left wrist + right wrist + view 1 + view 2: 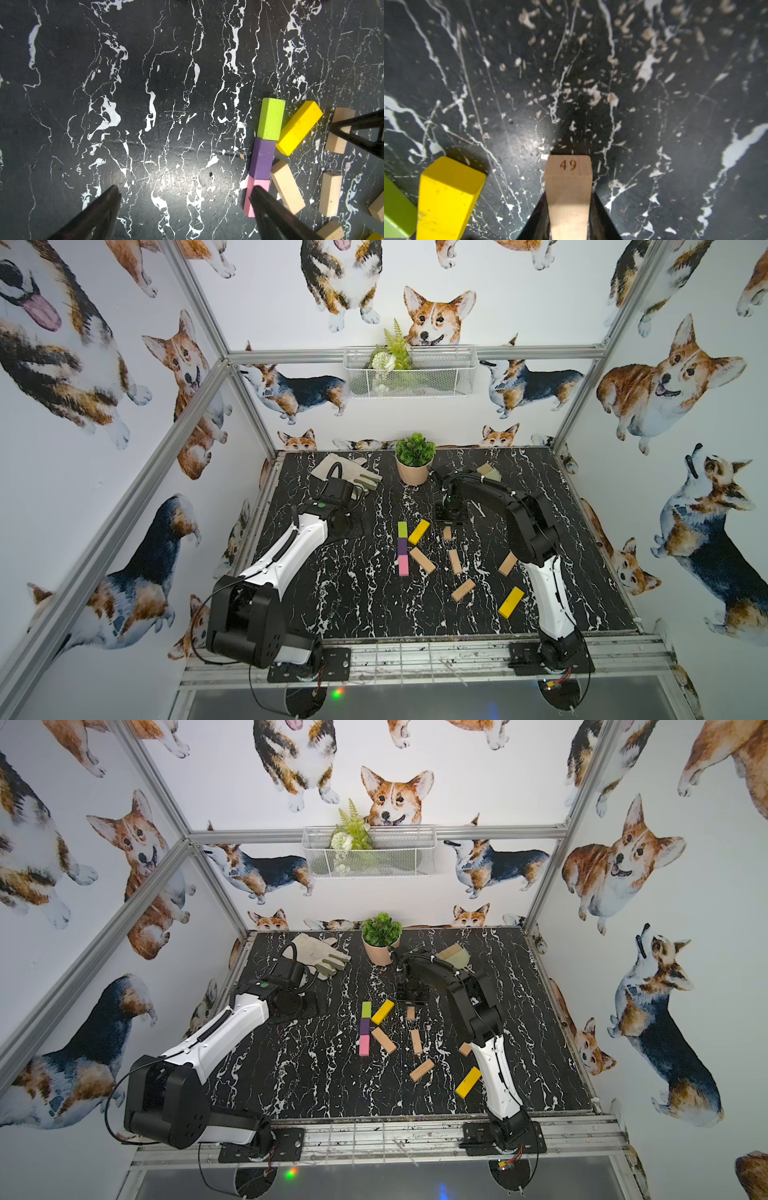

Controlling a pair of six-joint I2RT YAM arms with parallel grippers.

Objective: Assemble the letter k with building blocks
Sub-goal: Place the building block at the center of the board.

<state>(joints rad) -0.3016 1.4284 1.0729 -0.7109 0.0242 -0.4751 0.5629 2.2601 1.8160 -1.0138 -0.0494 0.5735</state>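
— Top views first. Where is the right gripper (449,519)?
— It points down at the table (353,597). A tan block (447,533) lies flat just under its tips, near the yellow block (418,531).
— Is it gripping?
— I can't tell from up there.
— And the left gripper (356,524)?
— It is just to the left of the blocks, over bare table.
— The left wrist view?
— The left gripper's fingers (108,203) are spread wide with nothing between them. The lime green block (271,118), purple block (262,159) and pink block (248,203) run end to end in a line. One finger is in front of the pink one.
— The right wrist view?
— The tan block (569,178), stamped 49, sits between the right gripper's two black fingers (537,218), which lie close along its sides. I can't tell whether they pinch it or merely flank it. The yellow block (448,197) is just beside it, not touching.
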